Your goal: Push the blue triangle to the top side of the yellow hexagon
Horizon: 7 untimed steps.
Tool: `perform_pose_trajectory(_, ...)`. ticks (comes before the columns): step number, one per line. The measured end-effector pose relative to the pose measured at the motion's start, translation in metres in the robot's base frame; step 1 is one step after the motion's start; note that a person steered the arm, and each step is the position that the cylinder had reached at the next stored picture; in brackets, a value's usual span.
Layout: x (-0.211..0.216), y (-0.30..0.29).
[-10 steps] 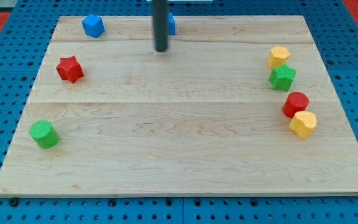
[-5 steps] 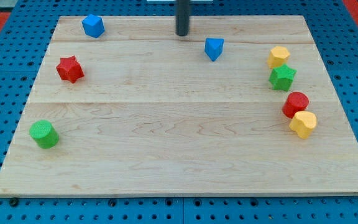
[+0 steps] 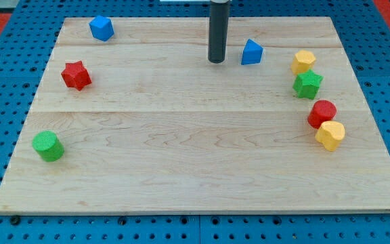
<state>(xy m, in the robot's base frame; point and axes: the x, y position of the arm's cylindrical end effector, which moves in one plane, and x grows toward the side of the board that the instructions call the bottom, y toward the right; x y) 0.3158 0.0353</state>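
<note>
Blue triangle (image 3: pixel 252 53) is sitting near the view's top of the wooden surface (image 3: pixel 181 156), a bit right of centre, and my tip (image 3: pixel 216 61) is parked just to its left with a small gap, not touching as far as I can see. That placement makes sense to me: the yellow hexagon (image 3: pixel 303 62) is off to the view's right, so being on the triangle's left side sets up a shove rightward. Thing is, the triangle is roughly level with the hexagon right now, so a straight push would probably land it beside the hexagon, not above it. I'd guess the push needs some upward angle, meaning the tip should come in from lower-left.

No jaws on this rig at all, just the rod, so there's nothing spread or pinching to report.

Worth watching: the green star (image 3: pixel 307 85) sits touching or nearly touching the hexagon from below, and the red cylinder (image 3: pixel 322 112) and another yellow block (image 3: pixel 330 135) are clustered below that. The other blue block (image 3: pixel 101 28), red star (image 3: pixel 76 74) and green cylinder (image 3: pixel 47 146) are way over on the view's left, out of the way.
</note>
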Motion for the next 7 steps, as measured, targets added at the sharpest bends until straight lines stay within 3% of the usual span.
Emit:
perform_pose_trajectory(4,-0.019,0.079)
perform_pose_trajectory(7,-0.029,0.107)
